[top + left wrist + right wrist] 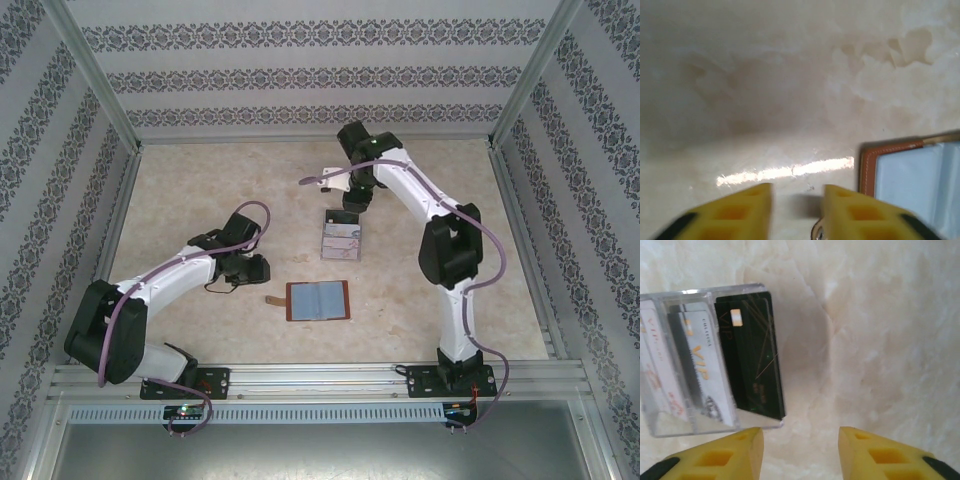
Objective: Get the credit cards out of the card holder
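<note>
The card holder (318,300) lies open and flat on the table, reddish-brown rim around grey-blue pockets, its tan strap tab (273,299) pointing left. In the left wrist view its corner (867,170) sits just right of my left gripper (797,192), which is open with bare table between the fingers. The left gripper (256,269) hovers left of the holder. The credit cards, one dark (752,360) and pale ones (700,372), lie in a clear tray. My right gripper (800,432) is open, just off the tray's far corner, holding nothing.
The clear plastic tray (340,237) sits behind the holder near mid-table, right under the right gripper (355,203). Patterned walls and metal rails enclose the pale marbled table (200,190). Cables trail along both arms.
</note>
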`<state>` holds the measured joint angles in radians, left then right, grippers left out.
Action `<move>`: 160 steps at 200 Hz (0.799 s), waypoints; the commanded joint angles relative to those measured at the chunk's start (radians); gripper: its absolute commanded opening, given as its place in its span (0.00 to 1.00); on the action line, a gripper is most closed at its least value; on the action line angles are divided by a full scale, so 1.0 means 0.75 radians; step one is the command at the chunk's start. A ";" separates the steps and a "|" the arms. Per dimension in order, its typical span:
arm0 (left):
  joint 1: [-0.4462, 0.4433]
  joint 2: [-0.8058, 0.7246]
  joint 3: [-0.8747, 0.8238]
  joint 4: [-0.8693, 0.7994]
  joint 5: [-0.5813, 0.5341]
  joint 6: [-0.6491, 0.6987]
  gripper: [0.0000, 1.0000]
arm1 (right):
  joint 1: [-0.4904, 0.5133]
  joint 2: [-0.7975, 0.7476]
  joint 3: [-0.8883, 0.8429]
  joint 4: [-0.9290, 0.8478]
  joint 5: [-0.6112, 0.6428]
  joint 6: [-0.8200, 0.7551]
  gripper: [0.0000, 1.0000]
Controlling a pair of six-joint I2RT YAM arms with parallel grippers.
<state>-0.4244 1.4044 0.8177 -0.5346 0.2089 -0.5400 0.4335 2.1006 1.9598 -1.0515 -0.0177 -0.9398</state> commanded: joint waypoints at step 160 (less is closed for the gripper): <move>0.234 -0.051 -0.053 0.379 -0.934 0.336 1.00 | -0.276 -0.932 -1.692 1.483 0.208 1.023 0.98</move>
<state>-0.3130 1.4109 0.8085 -0.3656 -0.3202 -0.3725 0.2619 1.4479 0.8124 -0.2085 0.0448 -0.3794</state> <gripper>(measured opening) 0.999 0.980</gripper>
